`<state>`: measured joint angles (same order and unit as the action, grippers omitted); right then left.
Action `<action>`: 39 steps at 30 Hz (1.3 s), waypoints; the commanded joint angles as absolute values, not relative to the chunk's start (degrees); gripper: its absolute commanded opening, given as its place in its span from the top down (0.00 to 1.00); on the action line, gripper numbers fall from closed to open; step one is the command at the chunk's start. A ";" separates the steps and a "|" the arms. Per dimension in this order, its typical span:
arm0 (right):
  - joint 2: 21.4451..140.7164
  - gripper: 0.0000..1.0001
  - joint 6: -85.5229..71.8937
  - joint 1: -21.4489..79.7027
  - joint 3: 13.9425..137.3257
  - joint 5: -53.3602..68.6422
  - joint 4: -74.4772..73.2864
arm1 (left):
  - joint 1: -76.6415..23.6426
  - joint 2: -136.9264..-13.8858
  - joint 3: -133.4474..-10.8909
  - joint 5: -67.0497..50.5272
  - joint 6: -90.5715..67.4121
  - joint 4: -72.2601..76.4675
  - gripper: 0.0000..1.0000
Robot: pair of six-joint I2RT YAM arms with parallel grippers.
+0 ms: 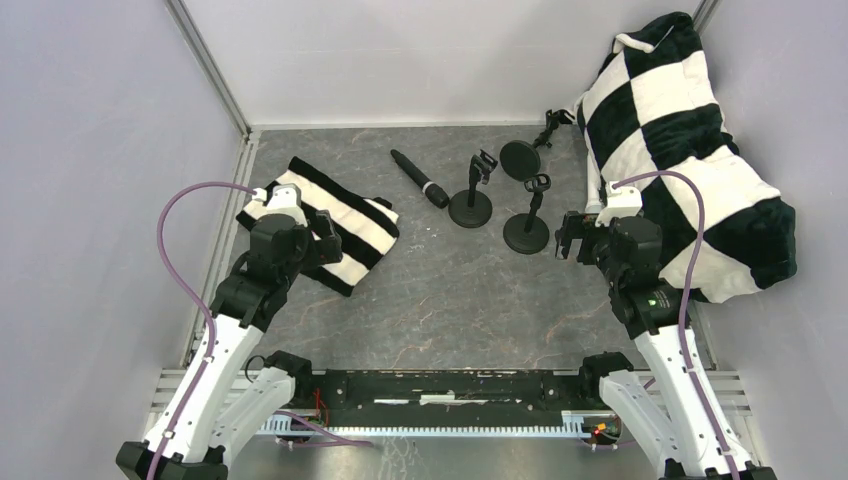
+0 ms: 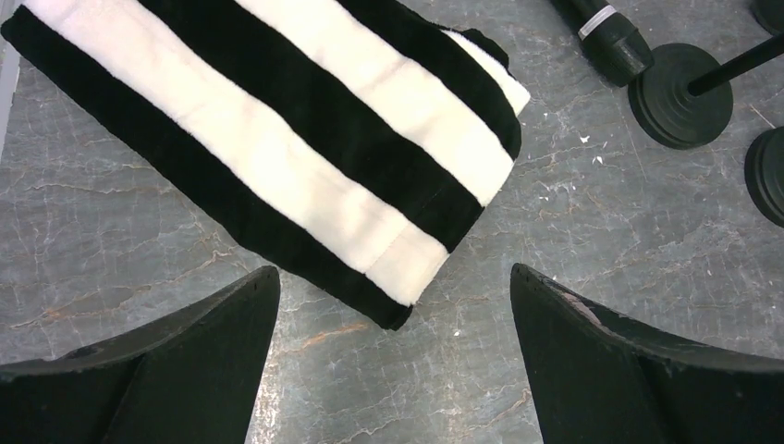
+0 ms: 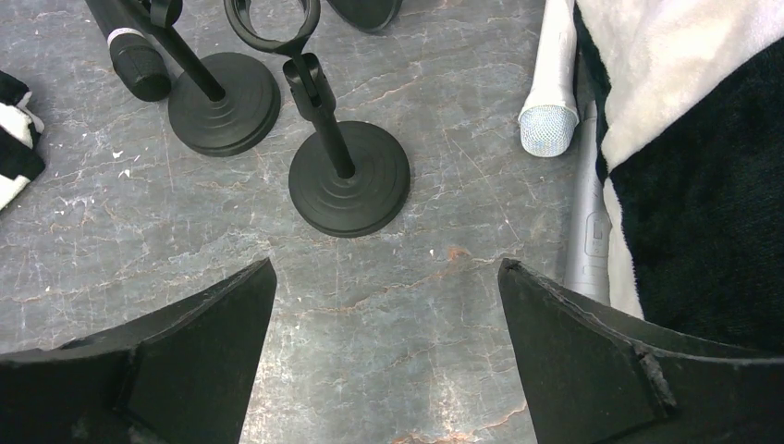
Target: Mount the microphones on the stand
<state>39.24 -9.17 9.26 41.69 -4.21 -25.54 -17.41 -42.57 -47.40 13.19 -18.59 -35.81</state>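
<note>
The black microphone [image 1: 418, 178] with a silver ring lies on the table left of the stands; its end shows in the left wrist view [image 2: 610, 37]. The white microphone [image 3: 552, 83] and the silver-grey microphone [image 3: 589, 222] lie along the edge of the checkered pillow. Two stands are upright: one [image 1: 470, 205] and one with a ring clip [image 1: 527, 232] [image 3: 347, 176]. A third stand [image 1: 520, 160] lies tipped behind them. My left gripper [image 1: 325, 245] [image 2: 396, 277] is open and empty over the striped cloth's corner. My right gripper [image 1: 568, 238] [image 3: 386, 268] is open and empty, right of the ring-clip stand.
A black-and-white striped cloth [image 1: 320, 220] [image 2: 277, 139] lies at the left. A large checkered pillow [image 1: 690, 150] [image 3: 693, 139] fills the right side, partly over the silver-grey microphone. Grey walls enclose the table on three sides.
</note>
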 commanded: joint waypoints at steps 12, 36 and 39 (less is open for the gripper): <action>38.84 0.02 -8.98 9.08 42.07 -5.88 -26.45 | -17.14 -40.16 -47.29 15.87 -18.74 -33.77 0.00; 36.27 0.02 -8.12 9.06 44.44 -2.99 -32.73 | -17.41 -61.49 -58.54 9.03 -37.40 -19.89 0.00; 35.55 0.02 -8.31 9.12 43.80 -2.24 -33.29 | -19.00 -68.35 -61.42 10.81 -38.01 -17.99 0.00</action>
<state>36.88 -8.27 9.26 42.39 -3.90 -32.64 -17.58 -61.78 -57.01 10.35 -33.12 -24.82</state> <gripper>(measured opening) 0.979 0.996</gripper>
